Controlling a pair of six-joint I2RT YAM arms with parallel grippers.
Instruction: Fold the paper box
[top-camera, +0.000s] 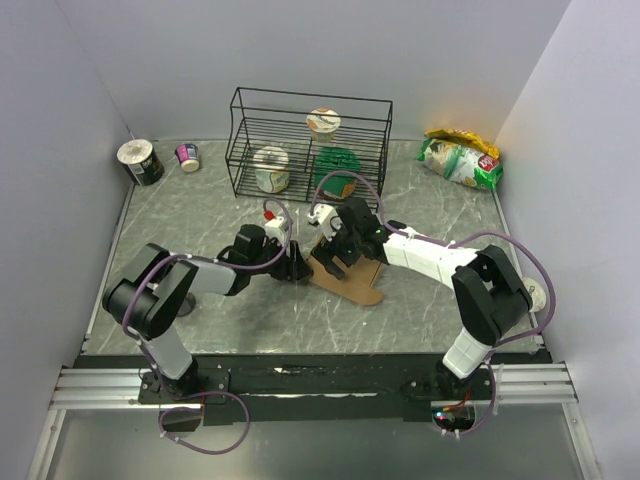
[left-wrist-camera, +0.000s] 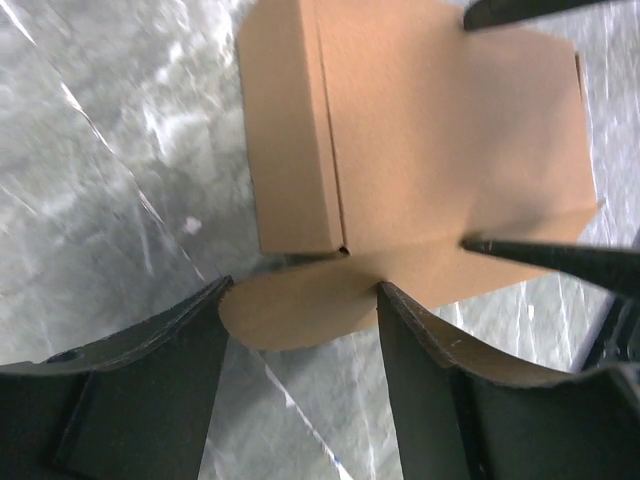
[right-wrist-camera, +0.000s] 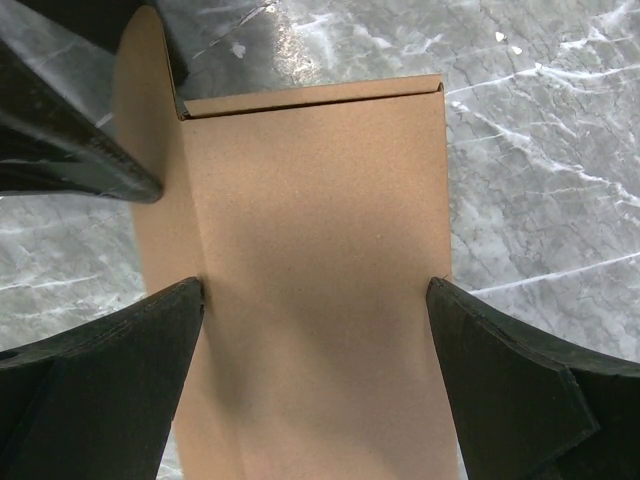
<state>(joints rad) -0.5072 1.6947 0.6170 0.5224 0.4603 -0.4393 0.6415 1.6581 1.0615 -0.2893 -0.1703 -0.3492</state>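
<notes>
The paper box (top-camera: 350, 278) is plain brown cardboard, partly folded, lying mid-table between both arms. In the left wrist view the paper box (left-wrist-camera: 420, 150) shows a folded side panel and a rounded flap. My left gripper (left-wrist-camera: 303, 290) is partly closed, its fingertips at either side of that flap. It shows in the top view (top-camera: 298, 266) at the box's left end. My right gripper (right-wrist-camera: 315, 290) is open wide, its tips at the two long edges of the box's flat panel (right-wrist-camera: 320, 230). It shows in the top view (top-camera: 338, 252) above the box.
A black wire rack (top-camera: 310, 140) with two cups and a green item stands at the back. A tin (top-camera: 141, 160) and a small pink cup (top-camera: 188, 156) sit back left. Snack bags (top-camera: 460, 157) lie back right. White walls enclose the table.
</notes>
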